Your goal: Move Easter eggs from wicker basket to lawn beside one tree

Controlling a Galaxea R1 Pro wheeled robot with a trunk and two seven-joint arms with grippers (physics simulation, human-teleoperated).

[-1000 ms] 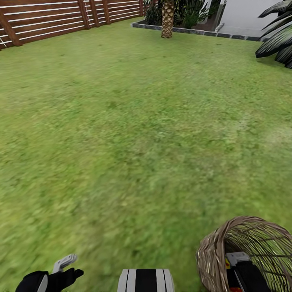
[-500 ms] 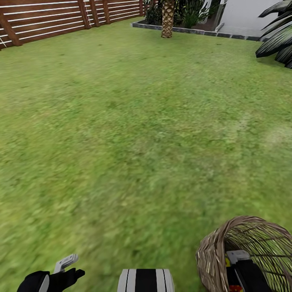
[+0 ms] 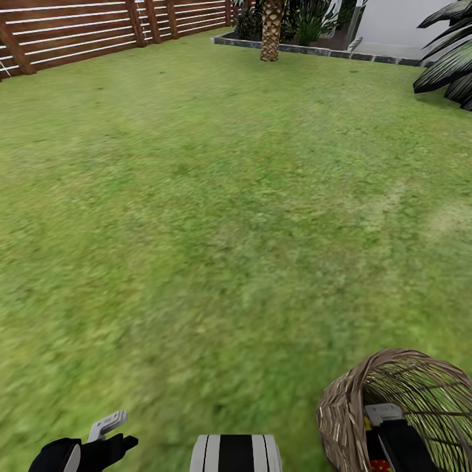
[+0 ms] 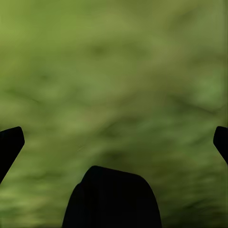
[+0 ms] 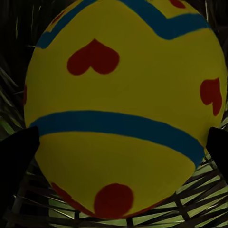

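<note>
No writing or brand mark can be read on anything here. The wicker basket (image 3: 400,406) stands upright on the lawn (image 3: 216,216), its braided rim and mouth facing up. The right arm reaches into that mouth, and a sliver of yellow and red shows inside beside the arm. In the right wrist view one Easter egg (image 5: 121,107) sits close in front of the camera against the dark weave: yellow, with two blue bands and several red heart-like marks, its long axis roughly across the line between the two dark fingertips. The right gripper (image 5: 118,152) has a finger on each side of the egg at its widest part; whether the pads press it cannot be told. Only this one egg can be counted. The left gripper (image 4: 114,142) hangs over bare grass well apart from the basket, its fingers spread wide and holding nothing. Far beyond the basket stand a scaly palm trunk (image 3: 271,29), a wooden slat fence (image 3: 72,33) and a stone border (image 3: 314,50).
</note>
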